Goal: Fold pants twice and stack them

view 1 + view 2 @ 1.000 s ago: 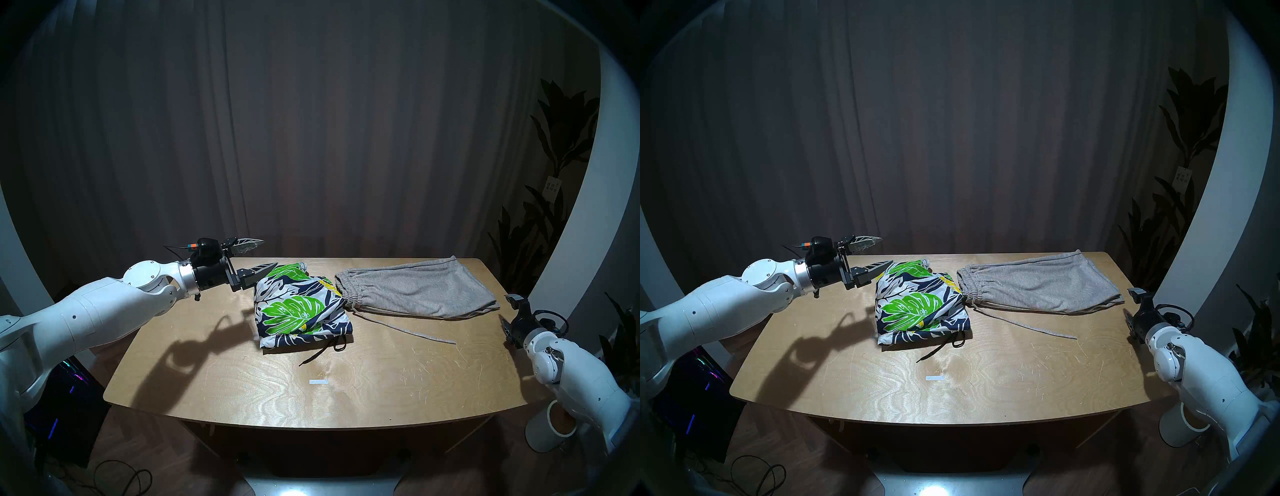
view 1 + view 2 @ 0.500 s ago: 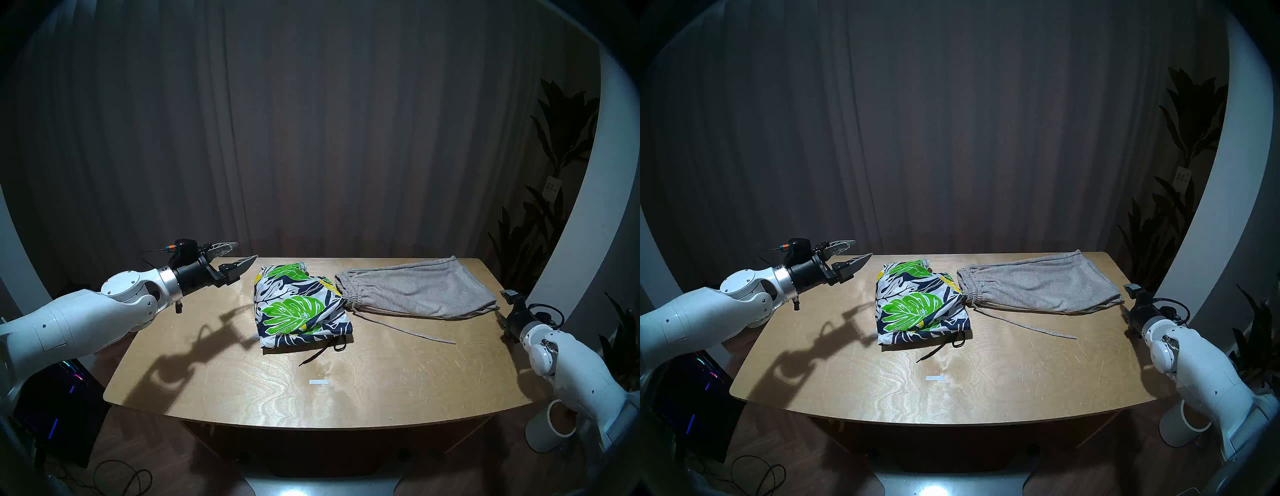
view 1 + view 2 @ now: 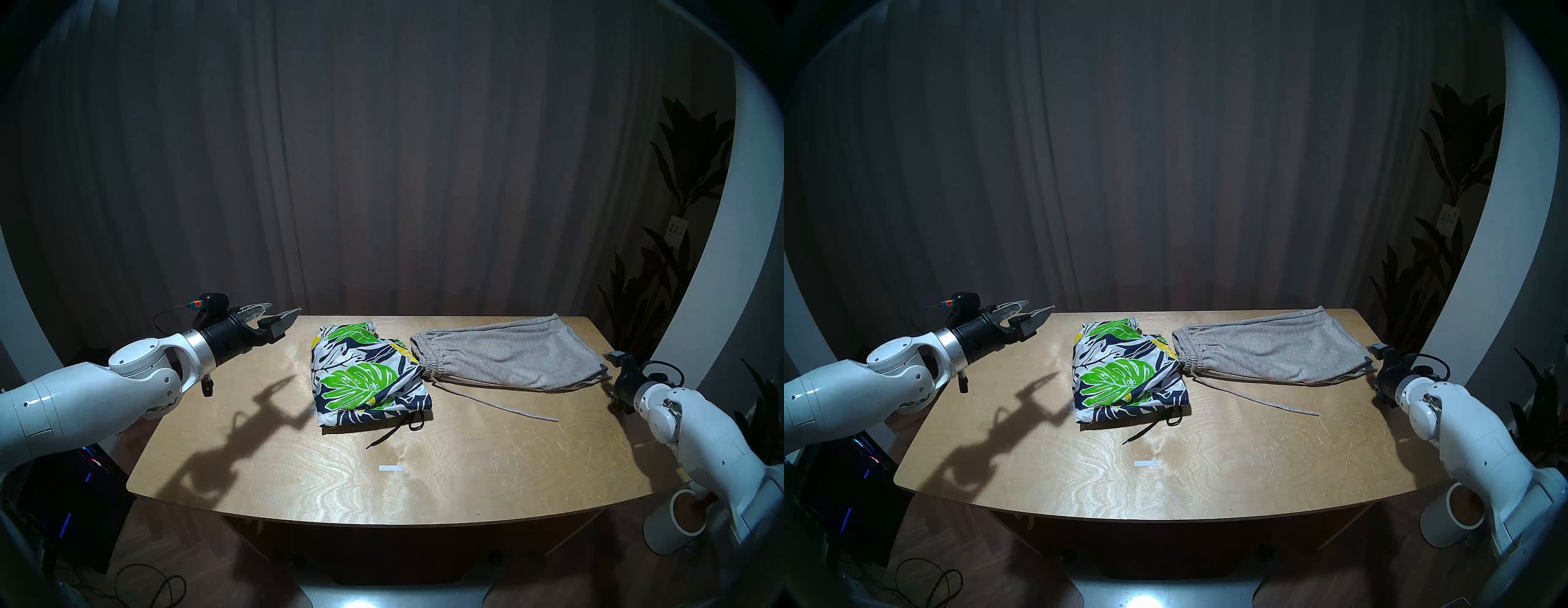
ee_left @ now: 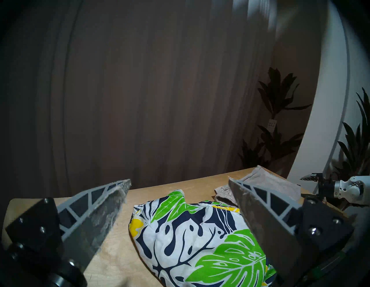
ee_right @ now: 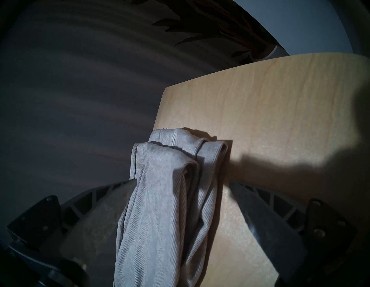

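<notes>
Lying between the right pincer's (image 5: 181,185) spread jaws, grey shorts (image 5: 166,192).

No legible text anywhere. Small white tag (image 3: 677,229) on the plant (image 3: 687,178) carries dark marks (too small, blurred to read). White strip (image 3: 390,468) on table (image 3: 297,488): blank, as far as visible.

Table (image 3: 263,458) bare from 6 to 9 o'clock; leaf-print shorts (image 3: 367,378) and grey shorts (image 3: 509,354) block 10 to 3.
</notes>
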Robot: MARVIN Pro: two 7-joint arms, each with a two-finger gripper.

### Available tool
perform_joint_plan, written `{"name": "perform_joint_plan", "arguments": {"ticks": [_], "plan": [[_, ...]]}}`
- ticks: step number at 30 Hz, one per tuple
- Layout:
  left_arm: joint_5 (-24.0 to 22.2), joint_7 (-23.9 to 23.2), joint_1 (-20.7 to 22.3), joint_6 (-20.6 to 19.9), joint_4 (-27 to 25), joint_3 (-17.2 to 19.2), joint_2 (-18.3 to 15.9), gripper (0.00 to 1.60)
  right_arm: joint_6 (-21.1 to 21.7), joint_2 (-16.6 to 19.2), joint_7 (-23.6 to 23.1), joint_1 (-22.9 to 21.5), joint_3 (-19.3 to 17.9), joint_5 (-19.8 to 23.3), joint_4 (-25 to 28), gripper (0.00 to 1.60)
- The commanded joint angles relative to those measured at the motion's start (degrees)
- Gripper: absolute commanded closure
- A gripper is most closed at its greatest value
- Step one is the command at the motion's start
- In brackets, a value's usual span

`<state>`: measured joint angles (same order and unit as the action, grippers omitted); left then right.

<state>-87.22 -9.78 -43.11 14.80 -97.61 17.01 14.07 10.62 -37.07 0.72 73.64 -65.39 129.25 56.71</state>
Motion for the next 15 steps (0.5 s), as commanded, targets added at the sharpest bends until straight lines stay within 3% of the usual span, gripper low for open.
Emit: {"name": "perform_joint_plan", "arguments": {"ticks": [1,15], "plan": [[-2.0,7.1,0.7,-1.0,-5.7,1.1,-4.4,0.0,5.0,-1.3,2.5,-4.3,1.1,0.5,-2.8,0.0],[-1.9,23.2,0.3,-0.9,-13.0,1.0,-6.7,0.0,9.8,-4.3,3.7,-10.5,4.3,-2.1,-9.0,0.0]]}}
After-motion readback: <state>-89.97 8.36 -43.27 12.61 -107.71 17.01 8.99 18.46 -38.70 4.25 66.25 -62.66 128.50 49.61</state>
